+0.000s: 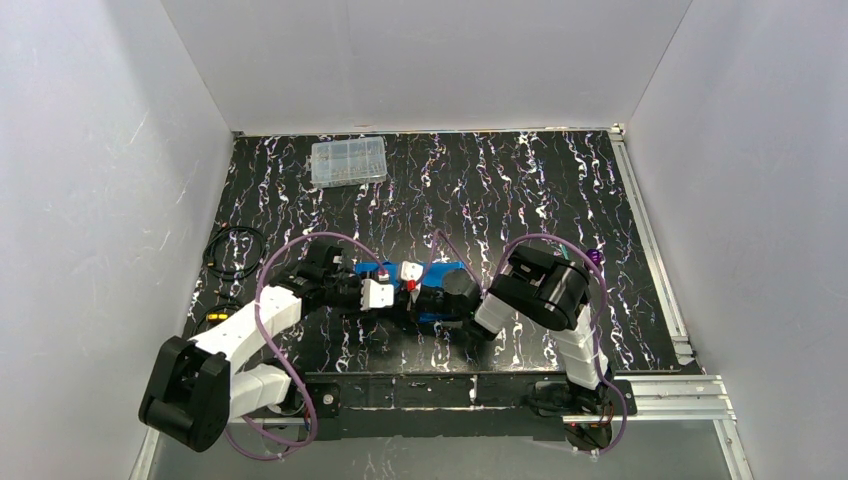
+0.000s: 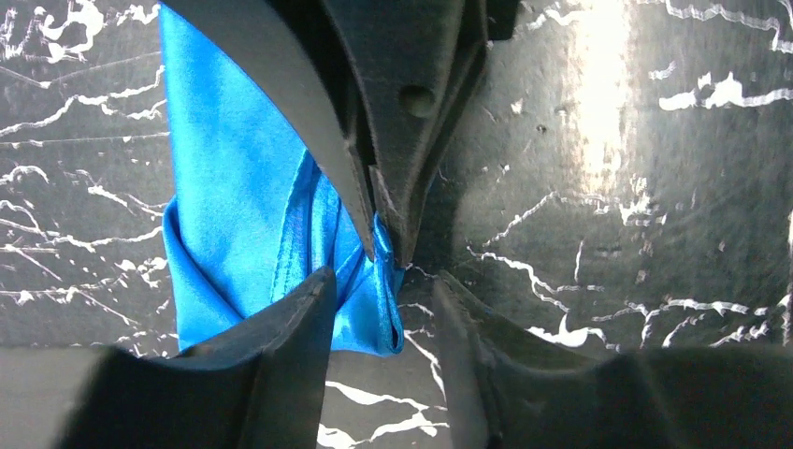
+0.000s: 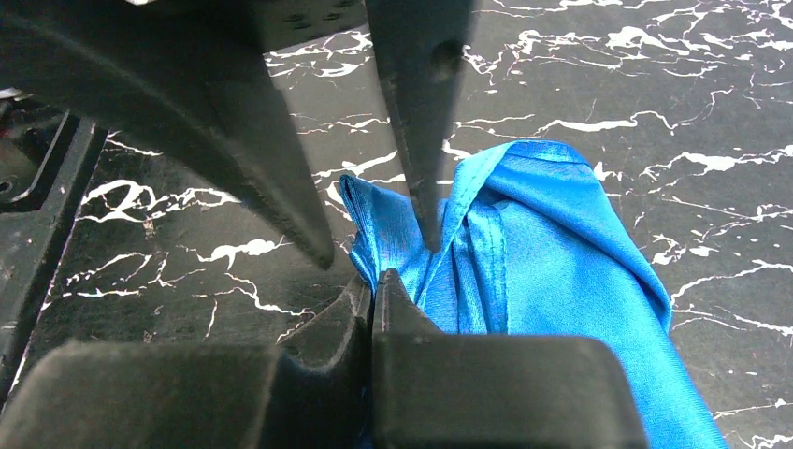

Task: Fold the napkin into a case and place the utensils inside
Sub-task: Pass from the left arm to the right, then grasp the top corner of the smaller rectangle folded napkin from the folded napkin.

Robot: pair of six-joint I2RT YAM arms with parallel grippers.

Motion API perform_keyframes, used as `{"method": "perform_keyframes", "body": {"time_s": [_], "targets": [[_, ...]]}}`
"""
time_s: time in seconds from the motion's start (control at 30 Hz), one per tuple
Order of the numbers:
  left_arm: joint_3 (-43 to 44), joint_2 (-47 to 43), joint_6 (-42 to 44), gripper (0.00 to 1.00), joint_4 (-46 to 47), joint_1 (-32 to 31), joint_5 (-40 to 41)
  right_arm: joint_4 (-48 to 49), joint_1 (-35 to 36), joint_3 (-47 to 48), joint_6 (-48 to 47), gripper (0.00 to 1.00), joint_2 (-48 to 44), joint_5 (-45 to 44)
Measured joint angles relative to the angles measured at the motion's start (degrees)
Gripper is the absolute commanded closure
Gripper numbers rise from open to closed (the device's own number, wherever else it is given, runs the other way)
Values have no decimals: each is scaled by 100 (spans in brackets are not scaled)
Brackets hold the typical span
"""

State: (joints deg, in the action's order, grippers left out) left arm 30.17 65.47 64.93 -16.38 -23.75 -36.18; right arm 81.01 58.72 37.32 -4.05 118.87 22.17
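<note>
The bright blue napkin lies bunched in folds on the black marbled table, not in the shape of a case. My right gripper is shut on the napkin at its crumpled edge. My left gripper faces it tip to tip, jaws apart. A corner of the napkin hangs loose between the left gripper's jaws. From the top view the left gripper and right gripper meet over the cloth and hide its middle. The utensils are out of view.
A clear plastic compartment box sits at the far left of the table. A coil of black cable lies by the left wall. An aluminium rail runs along the right edge.
</note>
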Motion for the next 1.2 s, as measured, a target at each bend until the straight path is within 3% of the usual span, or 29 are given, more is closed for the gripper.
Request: {"method": "perform_keyframes", "body": {"time_s": [0.13, 0.33, 0.47, 0.57, 0.67, 0.7, 0.77, 0.9, 0.93, 0.97, 1.0, 1.03, 1.2], "targets": [[-11, -240, -173, 43, 105, 9, 125, 7, -28, -2, 229, 98, 0, 35], [-2, -833, -295, 44, -70, 310, 155, -22, -55, -2, 431, 99, 0, 48], [321, -798, -544, 39, -479, 706, 122, -129, -59, 7, 575, 99, 0, 46], [710, -623, -846, 34, -501, 898, 177, -170, -63, 11, 688, 99, 0, 46], [1099, -232, -1097, 18, -387, 977, 240, -175, -76, 22, 791, 99, 0, 46], [1231, -66, -1161, 18, -372, 984, 229, -175, -87, 28, 835, 99, 0, 48], [1386, 199, -1335, 20, -306, 986, 197, -170, -98, 44, 907, 99, 0, 46], [1460, 601, -1705, 53, -160, 964, 181, -164, -125, 48, 1084, 99, 0, 46], [1460, 678, -1759, 53, -138, 964, 199, -160, -131, 48, 1137, 99, 2, 48], [1460, 745, -1797, 44, -116, 962, 232, -153, -140, 48, 1187, 99, 2, 48], [1458, 791, -1814, 13, -94, 960, 260, -136, -153, 48, 1246, 99, 9, 52], [1458, 807, -1790, 3, -81, 957, 280, -105, -166, 48, 1309, 99, 22, 61], [1797, 817, -1716, 2, -577, 962, 297, 20, -210, 50, 1521, 99, 90, 125]]}}
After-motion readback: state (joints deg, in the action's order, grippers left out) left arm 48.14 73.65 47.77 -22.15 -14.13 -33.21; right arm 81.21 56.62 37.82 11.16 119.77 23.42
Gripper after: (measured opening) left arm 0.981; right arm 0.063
